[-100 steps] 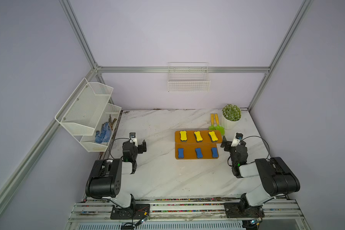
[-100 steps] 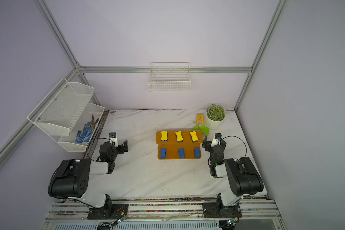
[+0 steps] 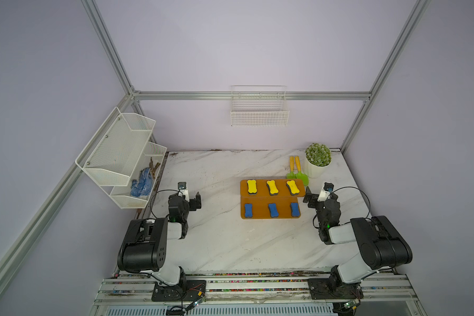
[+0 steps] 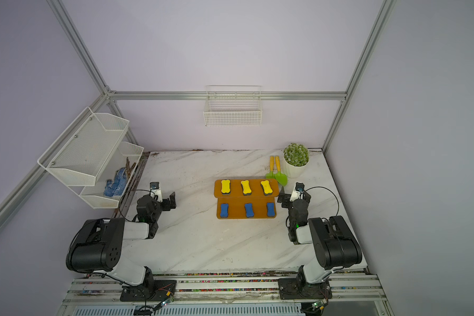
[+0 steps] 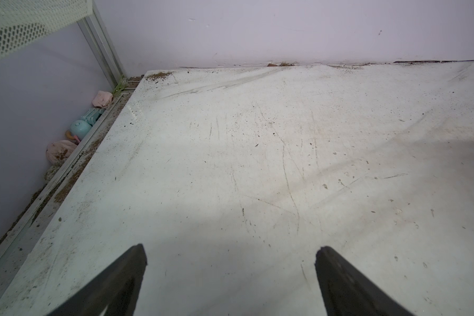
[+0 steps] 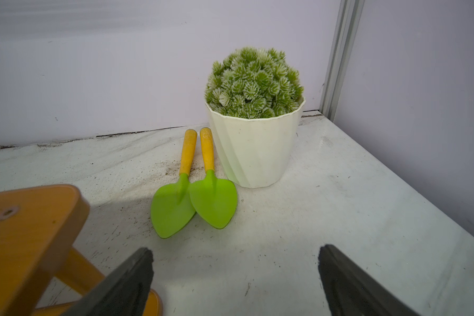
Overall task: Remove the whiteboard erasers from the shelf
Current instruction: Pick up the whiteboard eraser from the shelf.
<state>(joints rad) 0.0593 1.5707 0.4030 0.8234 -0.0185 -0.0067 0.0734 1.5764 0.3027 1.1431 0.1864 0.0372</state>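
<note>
In both top views, you had the white mesh wall rack (image 3: 121, 153) farthest left, with blue dotted gloves (image 3: 140, 183) lying in its lower bin. Next came your left gripper (image 5: 231, 251), low over the marble table (image 3: 219, 240) and well apart from the shelf. The left wrist view showed its two dark fingers (image 5: 126, 276) spread wide with only bare tabletop between them.

Right of centre stood the orange-brown shelf (image 3: 260, 212). All six erasers sat on it. Three yellow-topped whiteboard erasers (image 3: 272, 187) lay in a row on the upper tier and three blue-topped erasers (image 3: 272, 210) in a row on the lower tier, each apart from its neighbours.

Just behind the shelf's right end lay two green spatulas (image 6: 214, 203) side by side, blades overlapping and yellow handles pointing toward the back wall. They lay beside a white pot (image 6: 255, 153) holding a round green plant.

Your right gripper (image 6: 234, 253) was just beside the shelf's right end, touching no eraser. The right wrist view showed its fingers wide apart and empty, with the shelf's rounded corner close to one finger.
</note>
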